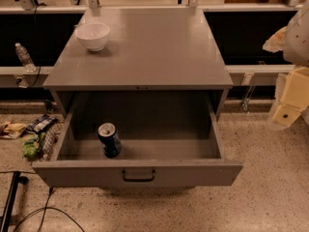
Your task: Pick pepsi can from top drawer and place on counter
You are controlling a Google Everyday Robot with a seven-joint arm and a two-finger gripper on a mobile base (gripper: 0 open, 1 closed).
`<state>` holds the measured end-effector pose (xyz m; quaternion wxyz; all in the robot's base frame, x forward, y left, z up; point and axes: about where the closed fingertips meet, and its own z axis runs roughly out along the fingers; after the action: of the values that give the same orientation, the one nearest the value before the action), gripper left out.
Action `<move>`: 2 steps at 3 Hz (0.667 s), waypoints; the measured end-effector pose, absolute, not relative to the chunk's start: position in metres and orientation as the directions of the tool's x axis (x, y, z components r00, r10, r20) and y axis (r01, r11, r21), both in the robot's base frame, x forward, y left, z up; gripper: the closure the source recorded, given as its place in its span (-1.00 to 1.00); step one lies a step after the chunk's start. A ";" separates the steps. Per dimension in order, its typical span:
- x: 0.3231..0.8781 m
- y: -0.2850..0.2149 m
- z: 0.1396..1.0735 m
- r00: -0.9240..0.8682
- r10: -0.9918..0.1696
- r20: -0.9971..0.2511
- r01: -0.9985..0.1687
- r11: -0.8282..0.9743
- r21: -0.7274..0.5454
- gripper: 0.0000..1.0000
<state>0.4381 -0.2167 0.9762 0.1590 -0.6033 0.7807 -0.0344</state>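
Observation:
The pepsi can (pixel 109 139) stands upright inside the open top drawer (pixel 140 175), left of centre near the front panel, its silver top facing up. The drawer is pulled out, with its dark pull handle at the front centre. The counter (pixel 154 52) is the grey cabinet top behind the drawer. My gripper (pixel 289 105) is at the right edge of the camera view, a pale yellow and white part of the arm, well to the right of the drawer and above the floor, holding nothing that I can see.
A white bowl (pixel 92 35) sits on the counter's back left corner. A clear water bottle (pixel 24 57) stands on a ledge at far left. Snack bags (pixel 34 137) lie on the floor left of the drawer. Cables (pixel 43 211) run across the floor at bottom left.

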 end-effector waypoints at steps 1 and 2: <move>0.438 -0.217 0.976 -0.221 -0.953 -0.207 -0.931 0.270 -0.246 -1.00; 0.440 -0.214 0.974 -0.220 -0.948 -0.228 -0.931 0.274 -0.241 -1.00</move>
<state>0.4400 -0.2144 0.9738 0.1661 -0.6019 0.7806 -0.0260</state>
